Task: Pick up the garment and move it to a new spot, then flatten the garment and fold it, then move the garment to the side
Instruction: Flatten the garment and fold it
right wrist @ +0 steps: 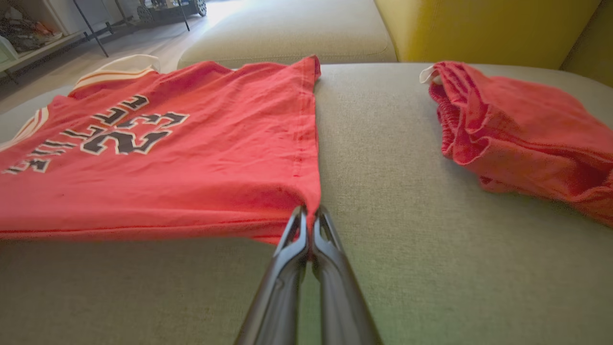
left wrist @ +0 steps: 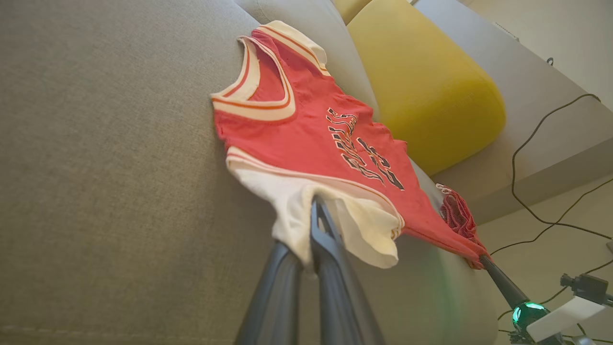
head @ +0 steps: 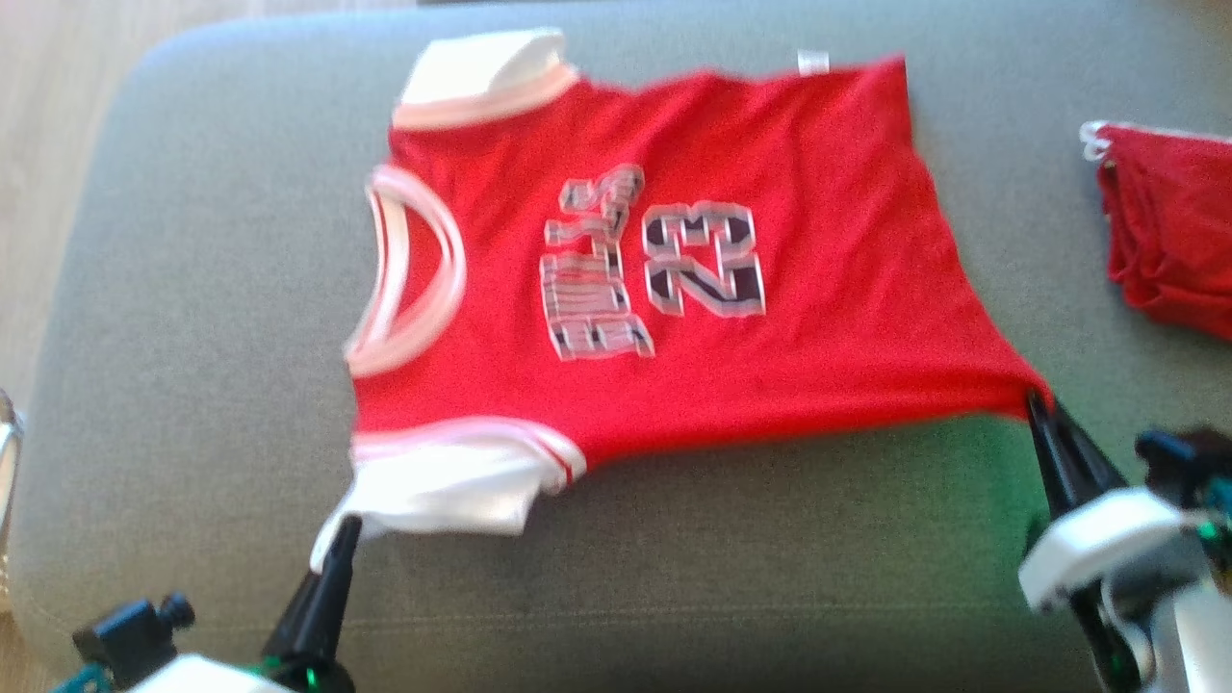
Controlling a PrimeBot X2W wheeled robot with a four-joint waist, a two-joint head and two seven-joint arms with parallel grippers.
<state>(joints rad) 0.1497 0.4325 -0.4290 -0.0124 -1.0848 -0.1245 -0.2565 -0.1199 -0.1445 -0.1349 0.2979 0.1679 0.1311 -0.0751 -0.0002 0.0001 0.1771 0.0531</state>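
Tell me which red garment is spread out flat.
The jersey with white sleeves and a printed number, held by the left gripper and right gripper; the other red garment lies bunched up.

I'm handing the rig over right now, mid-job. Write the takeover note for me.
Left gripper: shut on the near white sleeve of the jersey.
Right gripper: shut on the near hem corner.
The jersey lies print side up on the grey cushion, its near edge taut between the grippers. A second red garment lies apart, to the right.
Done: spread nearly flat.
Left: fold, then move aside.
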